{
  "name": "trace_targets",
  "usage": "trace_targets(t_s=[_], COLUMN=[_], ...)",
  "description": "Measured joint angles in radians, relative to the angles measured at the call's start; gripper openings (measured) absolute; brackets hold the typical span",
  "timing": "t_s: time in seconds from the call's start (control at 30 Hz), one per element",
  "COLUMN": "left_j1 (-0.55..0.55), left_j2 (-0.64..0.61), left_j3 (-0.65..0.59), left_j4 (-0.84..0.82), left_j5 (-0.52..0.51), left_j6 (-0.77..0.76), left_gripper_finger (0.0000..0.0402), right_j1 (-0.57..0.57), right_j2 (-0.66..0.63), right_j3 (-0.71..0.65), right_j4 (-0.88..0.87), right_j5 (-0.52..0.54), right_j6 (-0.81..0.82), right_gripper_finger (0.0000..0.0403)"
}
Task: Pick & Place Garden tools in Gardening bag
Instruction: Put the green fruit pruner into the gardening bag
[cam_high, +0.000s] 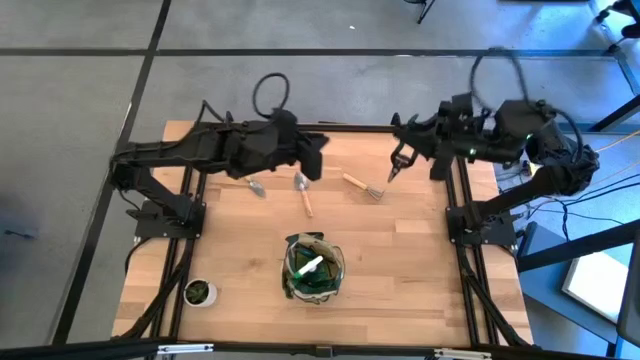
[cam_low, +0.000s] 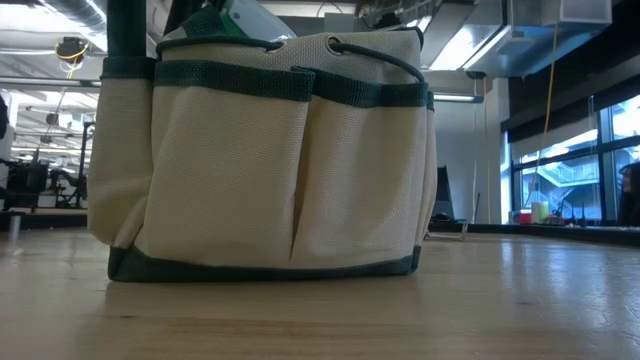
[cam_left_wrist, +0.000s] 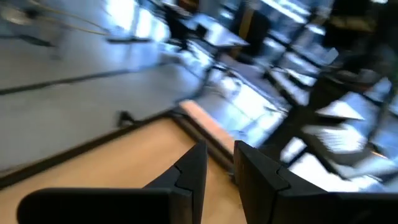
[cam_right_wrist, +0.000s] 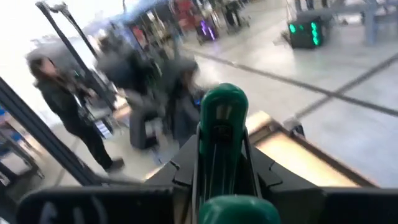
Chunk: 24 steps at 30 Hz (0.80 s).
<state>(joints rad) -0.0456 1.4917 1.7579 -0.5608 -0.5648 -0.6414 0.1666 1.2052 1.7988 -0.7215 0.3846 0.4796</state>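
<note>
- The potted plant (cam_high: 199, 291) stands on the counter (cam_high: 410, 270) well to the left of the gardening bag (cam_high: 338, 272). It is not a tool. The risk is a later sweep mistaking it for one.
- The left gripper (cam_left_wrist: 219, 163) hangs beyond the bag, over the far part of the counter. Its fingers are slightly parted with nothing between them. Descending from here, it could knock the trowel beneath it sideways.
- Two wooden-handled trowels lie beyond the bag. The first trowel (cam_high: 256, 187) is to the bag's far left and the second trowel (cam_high: 303, 193) is almost straight behind it. They lie near each other, so a reach for one may nudge the other.
- The bag sits near the front middle of the counter, upright and open-mouthed. A green spray bottle (cam_high: 310, 266) with a white trigger is already inside and takes up much of the opening. The next tool could catch on the bottle or the rim and tip the soft bag.
- The hand fork (cam_high: 362, 185) lies beyond the bag, to its right.
- The right gripper (cam_high: 402, 158) is raised beyond the bag, far to its right. Its fingers are clenched on a green-handled tool (cam_right_wrist: 222, 112), probably the pruning shears. The grip looks narrow, so the tool could swing or slip on the way to the bag.
- Count: two trowels, one fork, one held tool, one spray bottle, one bag, one potted plant.
</note>
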Motion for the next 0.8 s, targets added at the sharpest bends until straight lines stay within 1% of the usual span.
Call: trace_targets(t_s=[0.1, 0.2, 0.3, 0.33, 0.4, 0.47, 0.57, 0.67, 0.8], left_j1=[-0.026, -0.058, -0.091, -0.102, -0.123, -0.145, -0.181, -0.217, -0.249], left_j2=[-0.033, -0.053, -0.055, -0.055, -0.055, -0.054, -0.048, -0.045, -0.039], left_j3=[0.000, 0.000, 0.000, 0.000, 0.000, 0.000, 0.000, -0.001, -0.001], left_j4=[-0.071, -0.125, -0.174, -0.183, -0.200, -0.202, -0.203, -0.207, -0.210], left_j5=[-0.081, -0.136, -0.163, -0.163, -0.160, -0.158, -0.174, -0.197, -0.227], left_j6=[-0.002, -0.001, -0.006, -0.016, -0.027, -0.029, -0.037, -0.041, -0.044], left_gripper_finger=[0.0076, 0.0076, 0.0076, 0.0076, 0.0077, 0.0077, 0.0077, 0.0077, 0.0077], right_j1=[0.098, 0.215, 0.322, 0.354, 0.409, 0.445, 0.469, 0.472, 0.473], right_j2=[0.021, 0.063, 0.118, 0.139, 0.185, 0.234, 0.296, 0.349, 0.415], right_j3=[-0.001, -0.002, -0.003, -0.004, -0.016, -0.033, -0.058, -0.067, -0.070], right_j4=[-0.068, -0.147, -0.216, -0.231, -0.255, -0.262, -0.273, -0.278, -0.328], right_j5=[0.116, 0.319, 0.539, 0.592, 0.654, 0.683, 0.682, 0.648, 0.577], right_j6=[0.033, 0.082, 0.237, 0.306, 0.418, 0.512, 0.665, 0.783, 0.911], right_gripper_finger=[0.0066, 0.0066, 0.0066, 0.0066, 0.0066, 0.0066, 0.0066, 0.0066, 0.0066])
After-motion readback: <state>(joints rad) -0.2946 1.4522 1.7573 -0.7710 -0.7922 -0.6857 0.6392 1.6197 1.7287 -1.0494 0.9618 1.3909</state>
